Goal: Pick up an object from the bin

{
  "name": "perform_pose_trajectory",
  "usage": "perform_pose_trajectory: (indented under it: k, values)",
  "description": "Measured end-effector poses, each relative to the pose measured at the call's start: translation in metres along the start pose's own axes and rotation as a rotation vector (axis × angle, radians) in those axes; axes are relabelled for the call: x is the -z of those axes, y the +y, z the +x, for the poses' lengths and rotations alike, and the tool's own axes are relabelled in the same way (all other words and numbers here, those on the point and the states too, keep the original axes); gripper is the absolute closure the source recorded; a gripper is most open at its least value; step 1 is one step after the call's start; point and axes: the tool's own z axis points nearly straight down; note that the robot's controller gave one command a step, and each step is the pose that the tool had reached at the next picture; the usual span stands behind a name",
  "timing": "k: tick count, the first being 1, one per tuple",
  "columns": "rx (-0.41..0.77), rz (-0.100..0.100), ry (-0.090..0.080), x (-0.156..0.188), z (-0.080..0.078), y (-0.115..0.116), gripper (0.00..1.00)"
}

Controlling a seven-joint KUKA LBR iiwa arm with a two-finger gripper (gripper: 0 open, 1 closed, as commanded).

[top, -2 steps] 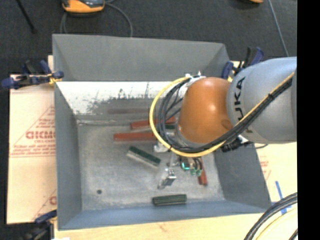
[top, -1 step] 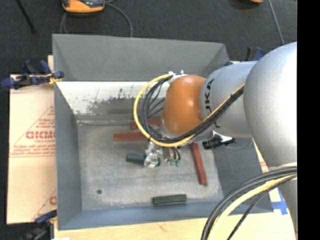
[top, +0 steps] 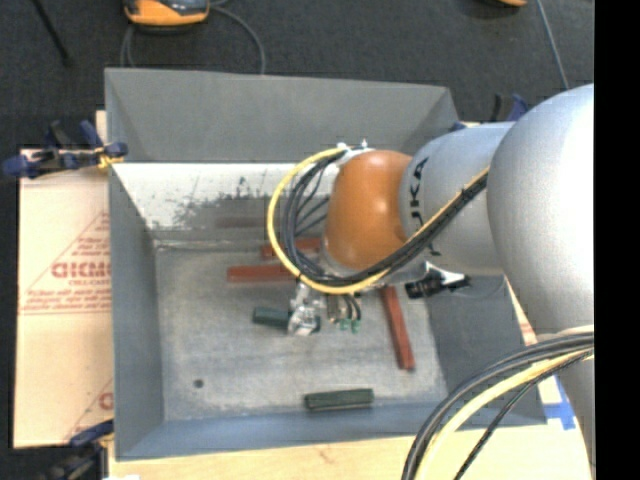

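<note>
While gripper [top: 318, 318] hangs beside small dark-green block [top: 268, 317]: approach step; grip state cannot be told; next, straddle block.

- One camera hangs above the grey metal bin [top: 135, 298], looking down and tilted a bit to one side, so the far wall shows broad and the near wall as a thin rim.
- The bin sits mid-picture, near enough to take up most of it, with dark ground [top: 330, 18] beyond along the top.
- The arm [top: 480, 208] reaches in from the right, close under the lens, covering the bin's right-hand side.
</note>
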Motion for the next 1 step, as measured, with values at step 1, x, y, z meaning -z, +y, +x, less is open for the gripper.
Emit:
perform_pose_trajectory:
  k: [1]
  values:
    - [-0.047,0.001,-0.009,0.1927,-0.0072,0.0198,1.00]
